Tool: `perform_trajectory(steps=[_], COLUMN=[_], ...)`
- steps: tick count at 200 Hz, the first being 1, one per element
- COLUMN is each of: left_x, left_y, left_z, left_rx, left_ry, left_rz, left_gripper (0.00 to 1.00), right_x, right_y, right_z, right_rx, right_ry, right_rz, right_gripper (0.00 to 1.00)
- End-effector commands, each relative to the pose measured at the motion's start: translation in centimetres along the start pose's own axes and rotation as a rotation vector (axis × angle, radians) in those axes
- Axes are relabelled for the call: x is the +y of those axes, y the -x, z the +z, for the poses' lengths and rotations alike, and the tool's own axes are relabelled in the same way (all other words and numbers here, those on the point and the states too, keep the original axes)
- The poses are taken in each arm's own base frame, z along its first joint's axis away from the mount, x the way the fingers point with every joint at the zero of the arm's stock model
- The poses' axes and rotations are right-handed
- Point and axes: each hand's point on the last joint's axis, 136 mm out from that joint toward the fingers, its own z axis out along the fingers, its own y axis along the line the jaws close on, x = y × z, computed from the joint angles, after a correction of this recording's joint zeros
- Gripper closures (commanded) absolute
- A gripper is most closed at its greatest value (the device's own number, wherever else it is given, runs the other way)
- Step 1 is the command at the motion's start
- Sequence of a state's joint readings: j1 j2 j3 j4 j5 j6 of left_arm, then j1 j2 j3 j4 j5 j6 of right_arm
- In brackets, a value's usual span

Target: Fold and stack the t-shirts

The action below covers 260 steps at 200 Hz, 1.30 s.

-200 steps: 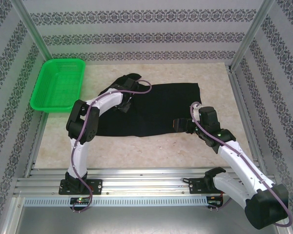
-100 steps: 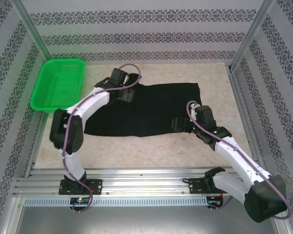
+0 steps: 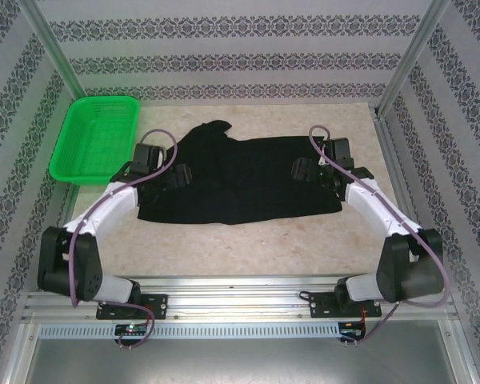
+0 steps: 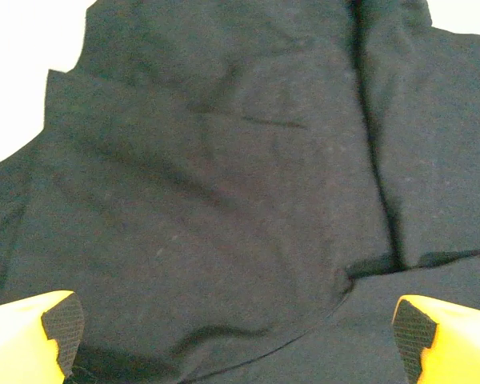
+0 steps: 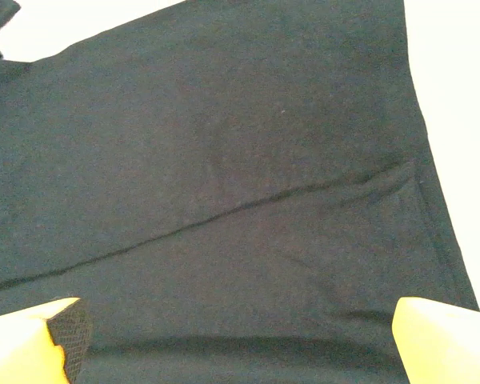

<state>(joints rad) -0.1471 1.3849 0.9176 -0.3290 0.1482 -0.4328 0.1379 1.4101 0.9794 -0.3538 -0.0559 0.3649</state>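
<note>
A black t-shirt [image 3: 244,188] lies spread out on the table, with a bunched sleeve at its far left corner [image 3: 210,130]. No logo or tag shows. My left gripper [image 3: 178,178] hovers over the shirt's left part, open, its yellow fingers [image 4: 32,340] wide apart above wrinkled fabric [image 4: 224,184]. My right gripper [image 3: 302,170] is over the shirt's right part, also open, with a fold line of the shirt [image 5: 224,212] running below it. Neither left gripper [image 4: 236,332] nor right gripper [image 5: 236,332] holds cloth.
A green mesh basket [image 3: 96,138] stands at the table's far left. Patterned walls and metal posts [image 3: 404,64] enclose the table. Bare beige tabletop [image 3: 256,248] lies between the shirt and the arm bases.
The left arm swung back from the shirt's far left corner to its left side, uncovering the sleeve. The right arm moved from the shirt's near right edge up over its right part.
</note>
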Motion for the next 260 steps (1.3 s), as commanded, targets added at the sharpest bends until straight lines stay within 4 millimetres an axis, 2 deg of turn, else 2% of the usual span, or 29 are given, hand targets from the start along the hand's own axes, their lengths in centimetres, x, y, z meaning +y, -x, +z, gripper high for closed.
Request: perform_trajectory(steps=[1,16,35,53,68,80,98,113,134,149,167,191,223,240,260], left_x=[3.9,4.8,3.2,3.3,1.6,1.0,0.3,0.0,1.5,2.4,4.2,5.1,6.0,6.4,6.9], left_y=[-0.9,-1.0,-0.7,-1.2,-1.0,-0.5,0.6,0.7,-1.0,-2.2,-3.2,-4.2,-6.2,-6.7,-6.8], left_z=[-0.5,-0.4,0.6,1.5,1.4,0.8,0.3,0.2,-0.4,-1.3,-2.3,-2.9,-3.7,-3.9,-3.8], left_rx=[-0.034,-0.058,-0.069,-0.028,-0.020,-0.038,-0.046,-0.008,0.053,0.088,0.125,0.182,0.223,0.217,0.201], left_ry=[0.083,0.066,-0.033,-0.031,-0.122,-0.150,-0.166,-0.164,-0.080,-0.026,0.075,0.115,0.159,0.168,0.182], left_rz=[-0.121,-0.145,-0.139,-0.157,-0.156,-0.146,-0.132,-0.134,-0.211,-0.249,-0.290,-0.353,-0.424,-0.454,-0.488], left_gripper=[0.00,0.00,0.00,0.00,0.00,0.00,0.00,0.00,0.00,0.00,0.00,0.00,0.00,0.01,0.02], right_x=[-2.3,-3.0,-4.0,-4.3,-3.9,-3.7,-4.1,-4.1,-3.8,-3.5,-4.2,-5.5,-6.7,-7.4,-7.5], right_y=[0.6,2.0,4.1,6.1,7.8,9.3,10.3,11.0,11.5,10.6,8.6,4.6,-0.4,-2.9,-5.6], right_z=[0.7,1.7,3.5,5.4,6.6,7.1,8.4,9.4,10.1,8.9,5.8,1.2,-3.3,-4.7,-4.9], right_rx=[-0.001,-0.035,-0.015,0.008,-0.010,-0.018,0.007,0.028,0.055,0.110,0.146,0.216,0.326,0.351,0.370], right_ry=[-0.070,-0.061,-0.078,-0.064,-0.019,-0.021,-0.046,-0.053,-0.043,-0.062,-0.115,-0.205,-0.283,-0.315,-0.284], right_rz=[0.076,0.116,0.144,0.183,0.205,0.212,0.228,0.239,0.266,0.267,0.305,0.338,0.400,0.455,0.520], right_gripper=[0.03,0.03,0.03,0.05,0.06,0.07,0.07,0.09,0.12,0.15,0.14,0.13,0.13,0.14,0.15])
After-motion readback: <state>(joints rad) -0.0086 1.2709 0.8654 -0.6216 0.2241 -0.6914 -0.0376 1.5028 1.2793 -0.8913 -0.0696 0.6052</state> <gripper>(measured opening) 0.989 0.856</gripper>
